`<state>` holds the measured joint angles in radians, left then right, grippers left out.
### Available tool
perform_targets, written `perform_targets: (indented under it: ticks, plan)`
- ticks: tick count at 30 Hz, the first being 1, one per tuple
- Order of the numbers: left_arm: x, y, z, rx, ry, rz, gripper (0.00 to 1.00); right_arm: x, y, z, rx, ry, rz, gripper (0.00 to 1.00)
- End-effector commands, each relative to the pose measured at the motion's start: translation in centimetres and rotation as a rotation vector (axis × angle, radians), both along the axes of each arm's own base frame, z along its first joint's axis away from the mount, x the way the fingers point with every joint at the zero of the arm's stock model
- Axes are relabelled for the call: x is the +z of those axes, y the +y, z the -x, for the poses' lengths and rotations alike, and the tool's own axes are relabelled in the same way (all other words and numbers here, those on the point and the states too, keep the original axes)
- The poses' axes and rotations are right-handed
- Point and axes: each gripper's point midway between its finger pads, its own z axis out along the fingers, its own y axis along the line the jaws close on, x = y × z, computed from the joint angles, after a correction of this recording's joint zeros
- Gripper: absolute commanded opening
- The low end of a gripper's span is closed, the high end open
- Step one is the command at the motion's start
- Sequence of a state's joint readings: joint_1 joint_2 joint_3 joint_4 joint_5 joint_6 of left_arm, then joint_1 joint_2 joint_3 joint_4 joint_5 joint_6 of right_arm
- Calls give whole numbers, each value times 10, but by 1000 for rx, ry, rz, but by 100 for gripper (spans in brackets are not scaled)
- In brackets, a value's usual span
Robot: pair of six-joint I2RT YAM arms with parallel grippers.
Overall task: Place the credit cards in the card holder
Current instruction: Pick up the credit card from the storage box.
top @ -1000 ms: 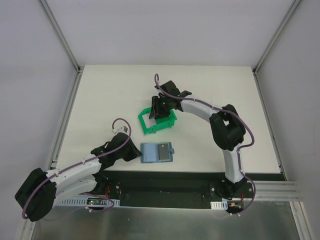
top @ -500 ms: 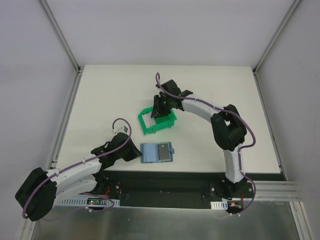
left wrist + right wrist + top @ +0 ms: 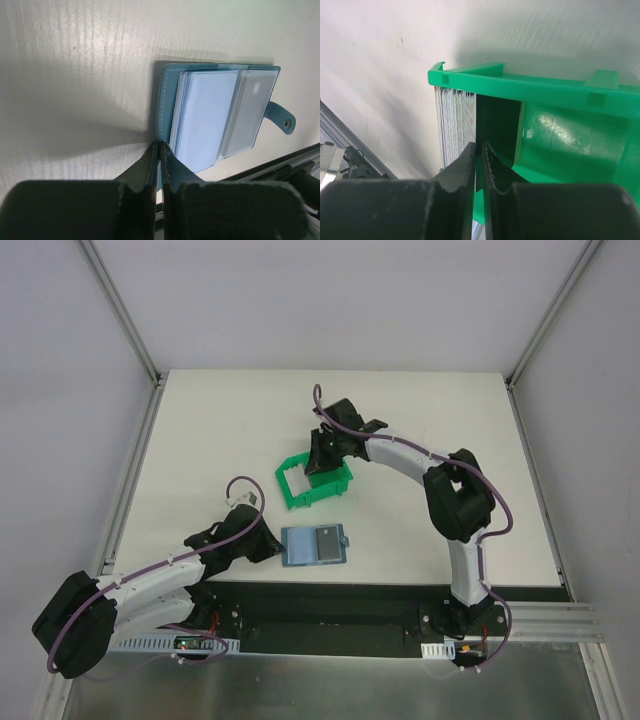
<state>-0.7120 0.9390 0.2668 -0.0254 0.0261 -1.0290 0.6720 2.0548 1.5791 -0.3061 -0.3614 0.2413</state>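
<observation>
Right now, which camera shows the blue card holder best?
The left wrist view: the card holder lies open up close, its inside plainly visible. The top view shows it small; the right wrist view misses it.

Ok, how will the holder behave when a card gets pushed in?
The holder looks soft and thin, so probably floppy. Likely light, apt to slide on the smooth table unless the left gripper, shut on its cover edge, pins it.

No readable text, labels or numbers anywhere: teal-blue folding card holder [image 3: 163, 100] looks blank, thin flat cards [image 3: 454, 125] in green plastic bin [image 3: 545, 90] mostly show edges, one a dark, blank face.
</observation>
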Motion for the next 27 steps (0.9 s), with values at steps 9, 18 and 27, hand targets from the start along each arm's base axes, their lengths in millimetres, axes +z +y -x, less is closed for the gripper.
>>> perform_targets:
  ticks: [9,18,27]
  plan:
    - [14,-9,-8,-24,-37,30,0,48,-7,-7,-11,-98,-54,6]
    - [14,-9,-7,-26,-38,36,0,13,-28,-11,-60,-82,106,2]
    - [13,-9,-7,-29,-34,30,0,-8,-24,-9,-31,-55,140,2]
